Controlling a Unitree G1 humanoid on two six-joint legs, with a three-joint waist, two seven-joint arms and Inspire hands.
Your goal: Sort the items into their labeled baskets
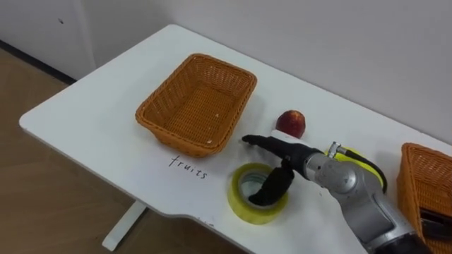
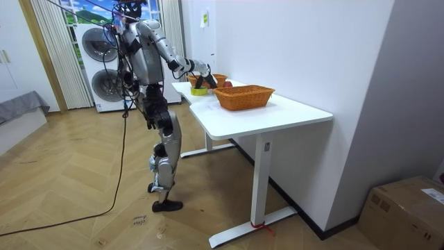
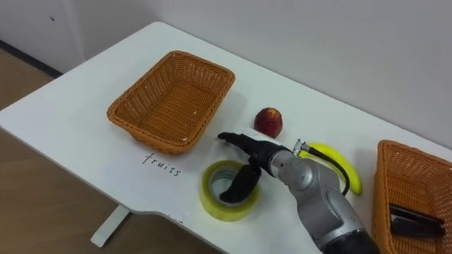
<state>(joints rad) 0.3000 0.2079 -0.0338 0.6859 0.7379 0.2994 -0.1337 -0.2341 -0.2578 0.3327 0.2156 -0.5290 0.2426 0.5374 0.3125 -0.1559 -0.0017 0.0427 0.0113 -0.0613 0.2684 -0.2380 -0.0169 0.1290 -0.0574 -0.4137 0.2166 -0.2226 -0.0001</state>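
A yellow tape roll (image 1: pixel 240 203) lies flat near the table's front edge, below a red apple (image 1: pixel 290 123). My right hand (image 1: pixel 286 152) is down at the roll, open. Its fingers (image 1: pixel 256 142) point left past the roll's far rim, and its thumb (image 1: pixel 274 188) hangs down into the roll's hole. A banana (image 3: pixel 340 167) lies behind my forearm, partly hidden. The fruit basket (image 1: pixel 164 113), a brown wicker tray, stands empty to the left, with a handwritten word on the table before it. A second wicker basket (image 3: pixel 395 176) at the right edge holds a dark object (image 3: pixel 415 220).
The white table (image 1: pixel 92 120) ends close in front of the tape roll and to the left of the fruit basket; a wall runs along its far side. In the room view I stand at the table's long front side, right arm stretched over it.
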